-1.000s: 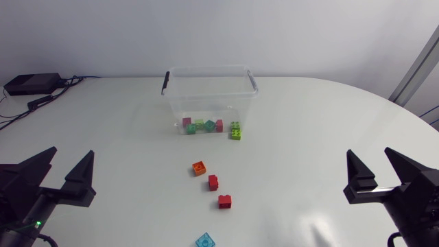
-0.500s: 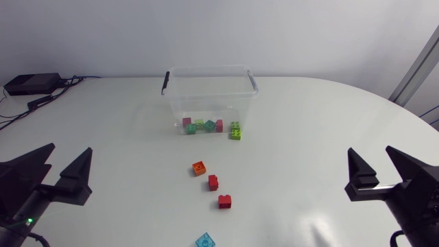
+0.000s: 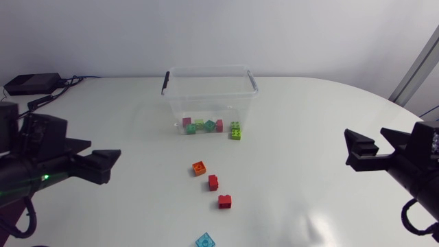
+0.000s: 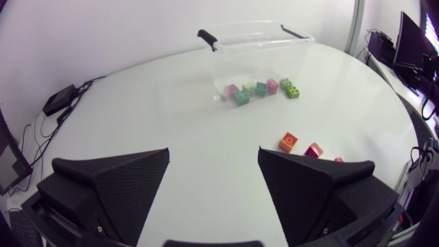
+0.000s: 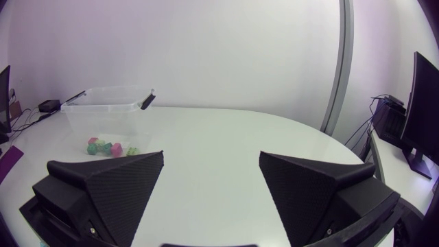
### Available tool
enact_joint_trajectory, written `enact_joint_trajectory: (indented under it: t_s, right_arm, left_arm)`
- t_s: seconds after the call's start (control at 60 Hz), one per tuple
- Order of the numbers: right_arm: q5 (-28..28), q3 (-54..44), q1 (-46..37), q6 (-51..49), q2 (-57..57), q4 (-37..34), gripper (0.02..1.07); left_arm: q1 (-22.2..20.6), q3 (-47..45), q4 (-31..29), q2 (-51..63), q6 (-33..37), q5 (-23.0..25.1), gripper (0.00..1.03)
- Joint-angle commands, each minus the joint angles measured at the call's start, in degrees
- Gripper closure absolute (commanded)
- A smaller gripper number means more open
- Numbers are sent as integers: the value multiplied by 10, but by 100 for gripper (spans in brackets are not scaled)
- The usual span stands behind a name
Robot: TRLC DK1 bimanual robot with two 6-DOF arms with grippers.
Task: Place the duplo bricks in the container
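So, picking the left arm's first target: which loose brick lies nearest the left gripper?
The orange brick, the one in the middle of the table closest to the container; the two red bricks and the blue one lie farther from the left gripper.

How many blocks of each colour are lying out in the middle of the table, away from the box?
orange brick: 1
red bricks: 2
light blue brick: 1
Total: 4
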Motion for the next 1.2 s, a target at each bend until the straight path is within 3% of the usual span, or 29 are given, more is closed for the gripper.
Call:
enact_joint_trajectory:
  t_s: [0.0, 0.117, 0.233, 0.417, 0.817, 0.967, 1.183]
  right_arm:
    - [-2, 21, 5, 24, 29, -9, 6]
    - [-3, 36, 10, 34, 56, -23, 6]
    - [-2, 53, 12, 41, 85, -39, 6]
    - [-5, 65, 12, 54, 105, -58, 6]
    - [-6, 76, 42, 106, 163, -74, 6]
    - [5, 80, 79, 128, 175, -78, 6]
    - [19, 94, 101, 141, 211, -79, 6]
  left_arm:
    - [-34, 59, -42, 69, 15, -6, 15]
    - [-73, 109, -100, 152, 30, -4, 15]
    - [-84, 162, -163, 273, 22, 89, 16]
    - [-186, 193, -187, 381, 17, 89, 16]
    - [-337, 269, -221, 547, -36, 90, 16]
    - [-378, 272, -225, 572, -44, 91, 16]
    - [-402, 273, -226, 587, -56, 103, 16]
